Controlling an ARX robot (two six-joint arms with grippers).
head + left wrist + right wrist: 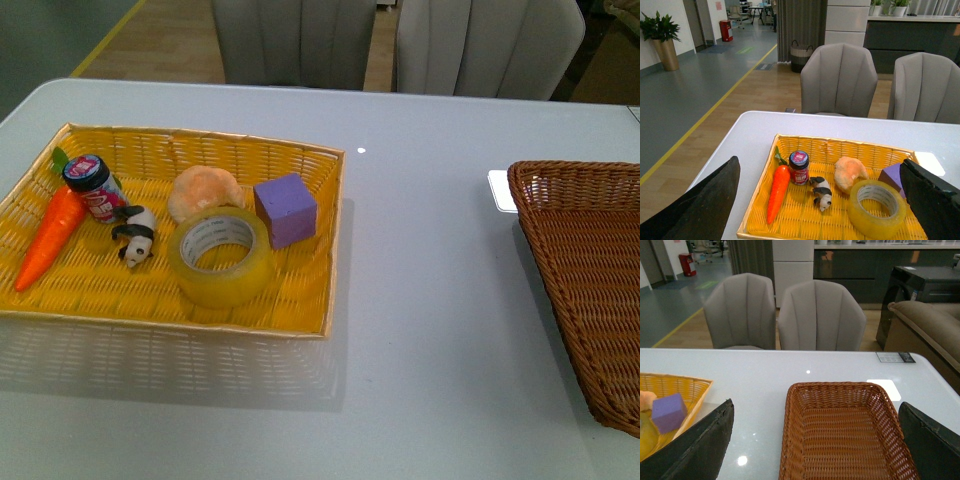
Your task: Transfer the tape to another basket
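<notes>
Status: nothing is done yet, as far as I can see. The tape [220,257] lies flat, hole up, in the yellow basket [336,200] toward its near rim. It sits between the panda [135,240] and the purple cube [285,208]. The croissant [203,190] is just behind it, and I can't tell if they touch. The carrot [50,238] and jar [92,186] sit at the left end of that basket, apart from the tape. The brown basket [580,260] is on the right of the surface [430,300], well apart from the yellow one, and the right wrist view shows nothing in it. Neither arm shows in the front view. The left fingers [705,205] are spread wide with nothing between them, held back from the yellow basket with the tape in sight. The right fingers [700,445] are also spread wide and empty, facing the brown basket. My read is that the whole job is left: reach, grip, lift, carry across, release. The left arm looks better placed for the pick. The cube and croissant crowd the roll, so the approach needs care.
</notes>
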